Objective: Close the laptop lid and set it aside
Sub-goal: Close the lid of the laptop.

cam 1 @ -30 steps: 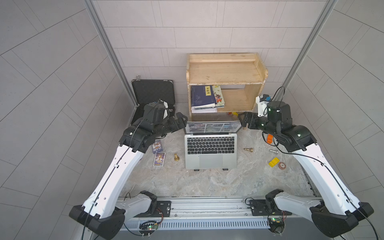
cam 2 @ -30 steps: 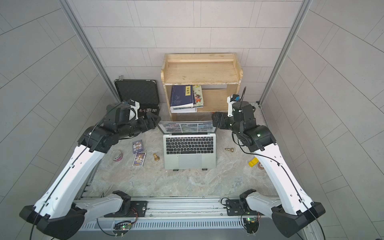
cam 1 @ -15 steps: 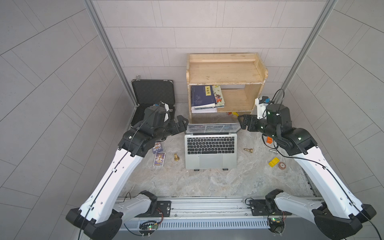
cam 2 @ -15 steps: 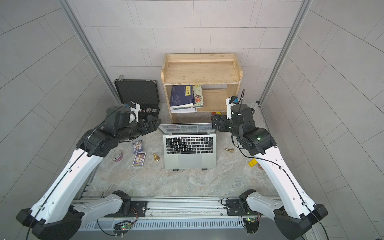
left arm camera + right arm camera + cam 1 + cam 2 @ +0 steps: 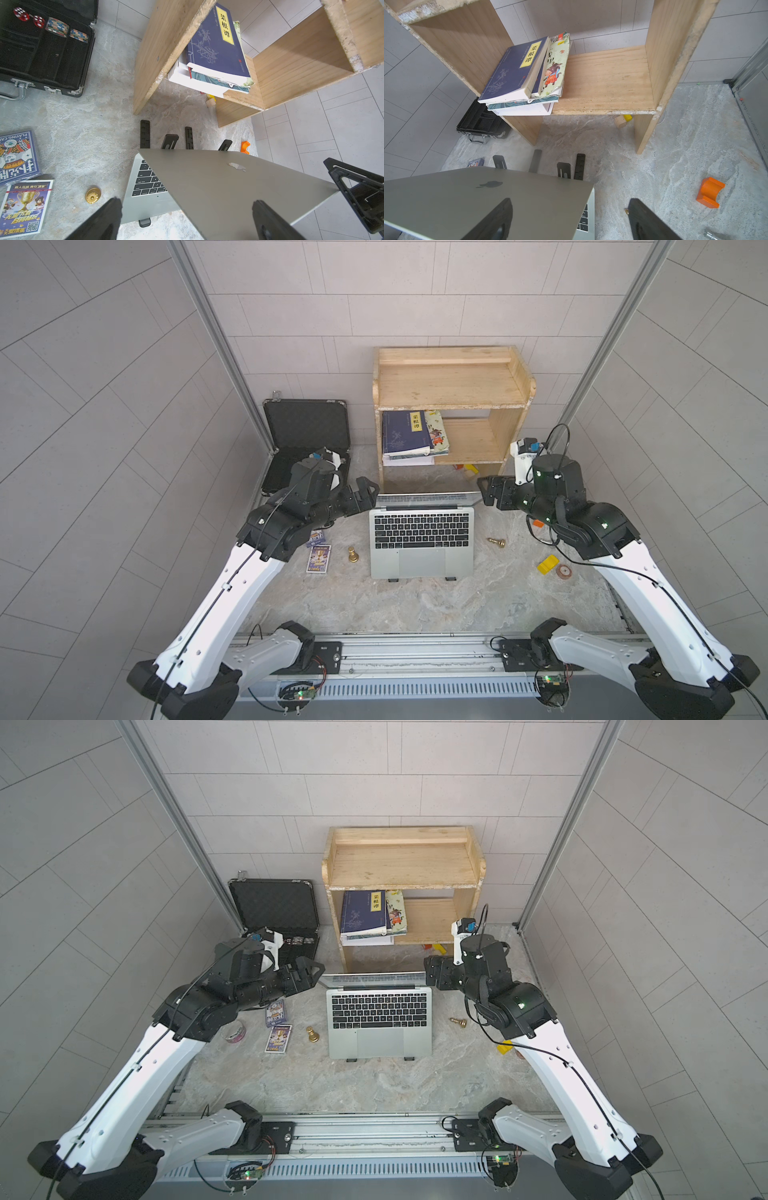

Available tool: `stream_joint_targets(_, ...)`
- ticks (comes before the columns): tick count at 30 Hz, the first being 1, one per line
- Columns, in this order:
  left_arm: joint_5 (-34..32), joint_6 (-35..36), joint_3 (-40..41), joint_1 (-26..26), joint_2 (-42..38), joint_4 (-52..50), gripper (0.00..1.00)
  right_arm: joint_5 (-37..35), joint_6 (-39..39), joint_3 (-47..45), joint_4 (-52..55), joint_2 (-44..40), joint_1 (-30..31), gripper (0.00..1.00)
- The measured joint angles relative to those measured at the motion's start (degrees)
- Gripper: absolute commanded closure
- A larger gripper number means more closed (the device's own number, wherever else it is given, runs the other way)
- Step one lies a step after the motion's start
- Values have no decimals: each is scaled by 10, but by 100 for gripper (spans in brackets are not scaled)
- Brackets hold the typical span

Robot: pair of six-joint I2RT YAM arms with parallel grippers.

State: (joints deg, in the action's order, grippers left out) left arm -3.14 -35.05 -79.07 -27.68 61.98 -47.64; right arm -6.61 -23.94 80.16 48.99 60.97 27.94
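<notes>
The silver laptop (image 5: 422, 562) (image 5: 380, 1042) sits open on a black stand mid-table, keyboard showing. In both top views the laptop lid (image 5: 424, 499) (image 5: 374, 979) leans forward over the keyboard and shows as a thin band. My left gripper (image 5: 370, 493) (image 5: 316, 971) (image 5: 187, 220) is open at the lid's upper left corner, and that corner lies between its fingers (image 5: 104, 220). At the upper right corner my right gripper (image 5: 484, 491) (image 5: 430, 971) (image 5: 571, 218) is open, straddling the edge. The lid's back with its logo (image 5: 236, 166) (image 5: 490, 184) faces both wrist cameras.
A wooden shelf (image 5: 449, 381) with books stands behind the laptop, with an open black briefcase (image 5: 305, 425) at back left. Card boxes (image 5: 318, 558) and a gold chess piece (image 5: 353, 555) lie left of the laptop. Another gold piece (image 5: 497, 541), a yellow block (image 5: 547, 564) and an orange part (image 5: 709, 195) lie right.
The lid has tipped forward, so less of the screen shows from above. Both grippers have followed its top corners slightly toward the front and stayed open.
</notes>
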Motion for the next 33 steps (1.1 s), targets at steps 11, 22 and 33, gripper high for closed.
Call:
stream_joint_targets(11,-11,-1,22,-17,-23,0,2,-14,-1,-23,0,-22,16,10)
stream_joint_targets(22,-14,-6,50,-30,-56,-4,3,-21,-9,-52,3,-51,31,10)
stream_joint_targets(33,-14,-18,93,-47,-90,-2,3,-35,-24,-82,9,-77,63,10)
